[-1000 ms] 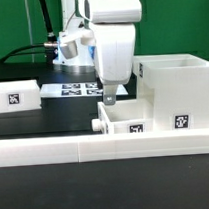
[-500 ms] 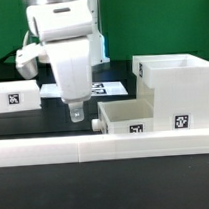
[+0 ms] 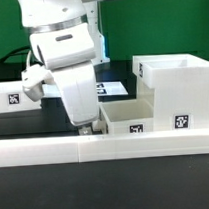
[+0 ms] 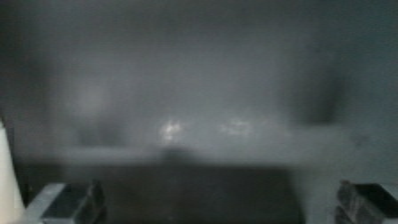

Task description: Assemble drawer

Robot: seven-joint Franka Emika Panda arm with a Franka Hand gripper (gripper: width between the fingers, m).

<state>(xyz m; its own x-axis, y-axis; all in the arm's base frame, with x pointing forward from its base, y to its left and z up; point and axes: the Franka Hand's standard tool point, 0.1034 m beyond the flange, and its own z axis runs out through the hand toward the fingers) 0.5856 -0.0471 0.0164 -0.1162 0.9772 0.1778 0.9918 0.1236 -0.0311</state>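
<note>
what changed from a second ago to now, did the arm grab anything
The gripper swung from above the small tray toward the exterior view's left, then came down beside that tray's end, close to the low wall. It took hold of nothing; its fingers stand apart in the wrist view. The small tray, the big casing and the second tray stayed put.

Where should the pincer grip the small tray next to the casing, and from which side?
Probably take the small tray by its round knob on the exterior view's left, from above, straddling it. The tray is open-topped; the casing crowds its other side and the low wall runs along its front. The pincer hangs beside that knob.
</note>
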